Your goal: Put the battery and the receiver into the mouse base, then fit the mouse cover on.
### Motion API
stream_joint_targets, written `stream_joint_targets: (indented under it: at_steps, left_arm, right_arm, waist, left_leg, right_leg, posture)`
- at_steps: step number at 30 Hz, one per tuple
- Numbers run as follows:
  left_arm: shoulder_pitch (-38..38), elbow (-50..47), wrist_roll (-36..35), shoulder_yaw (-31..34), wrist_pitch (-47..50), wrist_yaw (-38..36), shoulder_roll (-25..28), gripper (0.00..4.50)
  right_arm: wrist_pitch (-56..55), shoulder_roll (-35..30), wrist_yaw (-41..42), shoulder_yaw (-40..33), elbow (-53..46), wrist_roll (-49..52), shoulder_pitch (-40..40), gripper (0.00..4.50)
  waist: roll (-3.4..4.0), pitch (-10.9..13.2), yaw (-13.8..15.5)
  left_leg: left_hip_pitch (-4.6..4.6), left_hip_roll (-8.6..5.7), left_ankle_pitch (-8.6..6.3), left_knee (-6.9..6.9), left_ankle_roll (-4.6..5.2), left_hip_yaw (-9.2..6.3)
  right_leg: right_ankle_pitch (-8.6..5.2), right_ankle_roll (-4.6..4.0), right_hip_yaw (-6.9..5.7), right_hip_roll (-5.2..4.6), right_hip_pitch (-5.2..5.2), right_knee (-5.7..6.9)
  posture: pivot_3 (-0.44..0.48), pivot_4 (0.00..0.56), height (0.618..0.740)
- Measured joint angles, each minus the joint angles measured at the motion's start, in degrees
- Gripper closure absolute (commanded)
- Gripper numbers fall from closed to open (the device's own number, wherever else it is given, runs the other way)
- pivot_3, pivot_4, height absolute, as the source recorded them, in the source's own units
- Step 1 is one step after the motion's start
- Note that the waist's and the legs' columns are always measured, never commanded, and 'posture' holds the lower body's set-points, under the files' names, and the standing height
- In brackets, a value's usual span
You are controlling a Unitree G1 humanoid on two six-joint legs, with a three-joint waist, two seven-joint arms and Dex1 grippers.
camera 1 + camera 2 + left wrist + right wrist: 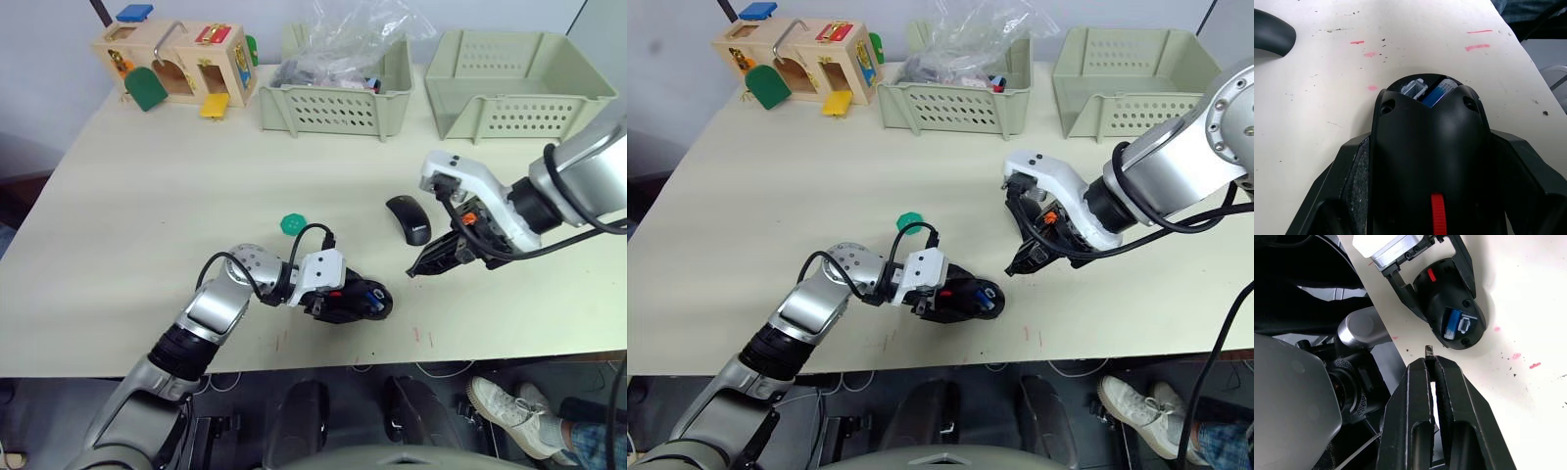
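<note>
**Inspector:** Your left pincer is clamped on the mouse base near the front edge of the tabletop. The battery already sits in its bay.

**Operator:** And the right?

**Inspector:** Your right pincer is closed on a small dark piece, likely the receiver. The step in hand, as I judge it, is seating that. The mouse cover lies just beside your right arm; you fit it last.

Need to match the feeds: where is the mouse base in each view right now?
Left eye view: mouse base near the table's front edge, held in the left gripper.
Right eye view: same spot.
Left wrist view: large, centre-bottom.
Right wrist view: upper middle.
Shared landmark: the blue battery in its hollow.
</note>
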Motion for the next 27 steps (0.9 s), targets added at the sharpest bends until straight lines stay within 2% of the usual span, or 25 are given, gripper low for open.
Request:
stream_joint_targets:
  at_steps: [5, 11, 20, 27]
  left_arm:
    - [-0.49, 0.41, 0.08, -0.04, 0.60, 1.52, -1.52, 1.62]
    - [-1.34, 0.85, 0.92, -0.46, 1.57, 2.93, -2.83, 1.62]
    - [-3.65, 4.20, 1.57, -0.61, 1.15, 2.82, -4.19, 1.62]
    - [-4.20, 4.89, 2.23, -0.72, 1.09, 2.73, -4.88, 1.62]
  right_arm:
    - [0.96, 7.67, -3.28, 1.12, 3.84, -8.53, 0.78, 4.50]
    - [2.70, 13.69, -1.81, 2.87, 6.74, -18.45, 1.87, 4.50]
    - [2.71, 17.05, 3.83, 5.72, 8.11, -27.31, 1.72, 4.50]
    - [2.72, 18.74, 6.16, 8.24, 9.12, -30.62, 1.14, 4.50]
  waist:
    - [0.00, -0.01, -0.03]
    - [0.00, -0.01, 0.03]
    - [0.01, -0.01, -0.11]
    - [0.01, -0.01, 0.01]
  left_leg:
    - [0.00, -0.02, 0.00, 0.08, 0.00, 0.00]
    - [-0.08, -0.05, 0.00, 0.09, 0.00, -0.03]
    - [-0.09, -0.08, 0.01, 0.10, 0.00, -0.04]
    - [-0.10, -0.09, 0.01, 0.15, 0.00, -0.04]
  right_leg:
    - [0.01, 0.01, -0.01, 0.00, 0.00, 0.11]
    - [0.04, 0.06, -0.04, 0.01, -0.04, 0.09]
    - [0.05, 0.07, -0.06, 0.01, -0.05, 0.11]
    - [0.07, 0.11, -0.06, 0.00, -0.03, 0.12]
  posture:
    - [0.000, 0.150, 0.740]
    - [0.000, 0.150, 0.740]
    - [0.000, 0.150, 0.740]
    - [0.000, 0.150, 0.740]
